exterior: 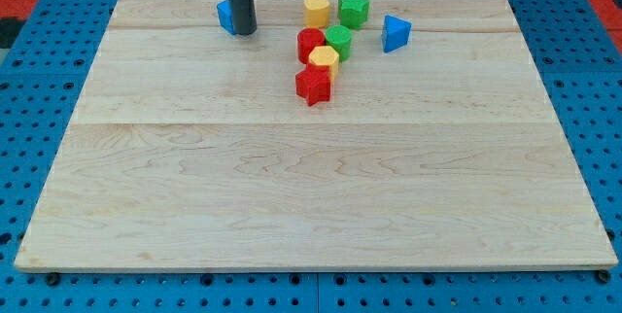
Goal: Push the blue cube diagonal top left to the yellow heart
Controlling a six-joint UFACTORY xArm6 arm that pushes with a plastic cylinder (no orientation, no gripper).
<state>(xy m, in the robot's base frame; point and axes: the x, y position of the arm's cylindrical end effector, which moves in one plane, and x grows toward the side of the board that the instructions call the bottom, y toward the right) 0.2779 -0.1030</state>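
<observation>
The blue cube (224,15) sits near the view's top, left of centre, mostly hidden behind my rod. My tip (243,32) rests against the cube's right side. The yellow heart (316,10) lies well to the cube's right, at about the same height on the wooden board (292,196).
Right of the heart are a green block (354,10) and a blue triangular block (394,33). Below the heart lies a cluster: a red block (310,43), a green cylinder (338,40), a yellow block (324,59) and a red star-like block (313,86).
</observation>
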